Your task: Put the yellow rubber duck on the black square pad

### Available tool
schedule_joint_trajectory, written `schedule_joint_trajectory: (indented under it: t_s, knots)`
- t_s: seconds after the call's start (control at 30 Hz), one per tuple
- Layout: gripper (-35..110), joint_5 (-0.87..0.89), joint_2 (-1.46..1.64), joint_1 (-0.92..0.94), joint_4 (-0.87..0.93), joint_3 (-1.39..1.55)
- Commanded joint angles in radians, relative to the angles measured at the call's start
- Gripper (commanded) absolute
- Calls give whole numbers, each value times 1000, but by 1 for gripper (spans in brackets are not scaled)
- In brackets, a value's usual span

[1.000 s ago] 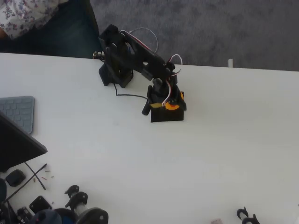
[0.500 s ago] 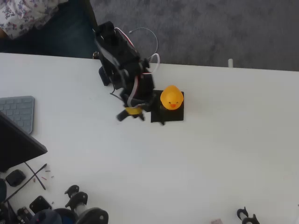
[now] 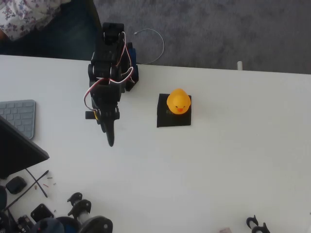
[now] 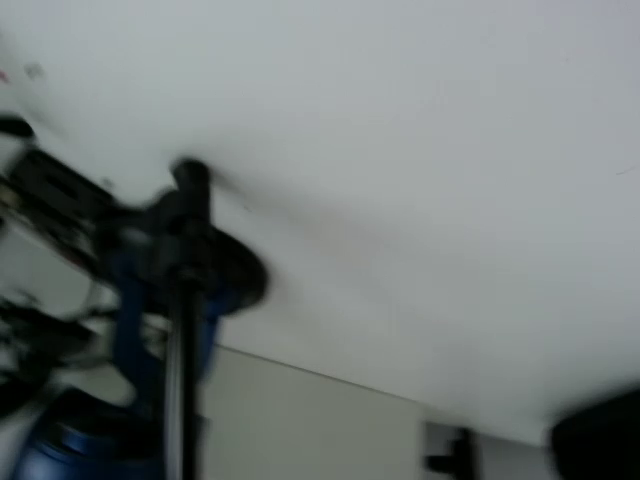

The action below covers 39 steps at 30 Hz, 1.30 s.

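Note:
The yellow rubber duck sits upright on the black square pad, its orange beak facing the near edge of the pad in the overhead view. My gripper hangs over bare white table well to the left of the pad. It points toward the bottom of the picture, apart from the duck. Its fingers taper to one narrow black tip with nothing between them, so it looks shut. The wrist view is blurred by motion and shows white table top and dark clutter.
A grey keyboard and a dark slanted panel lie at the left edge. Black and blue parts clutter the front left corner. Small black clips sit front right. A person is behind the table's far left.
The arm let go of the duck on the pad, then swung left and away. The duck has stayed put on the pad since half a second ago.

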Motion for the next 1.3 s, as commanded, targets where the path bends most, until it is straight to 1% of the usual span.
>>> schedule_joint_trajectory:
  t_s: [0.0,0.1,0.17,0.3,0.43,0.53,0.77,0.9,1.1,1.27]
  knots:
    - [34,77,38,34,6,-28]
    - [33,152,38,34,6,-28]
    - [29,184,38,34,5,-28]
    - [20,195,38,34,5,-26]
    - [14,195,40,60,5,-26]
    - [13,190,81,89,5,-23]
    - [12,187,290,89,5,2]
    - [12,186,396,89,-6,132]
    - [12,181,630,91,-170,413]
    - [12,179,781,91,-199,618]
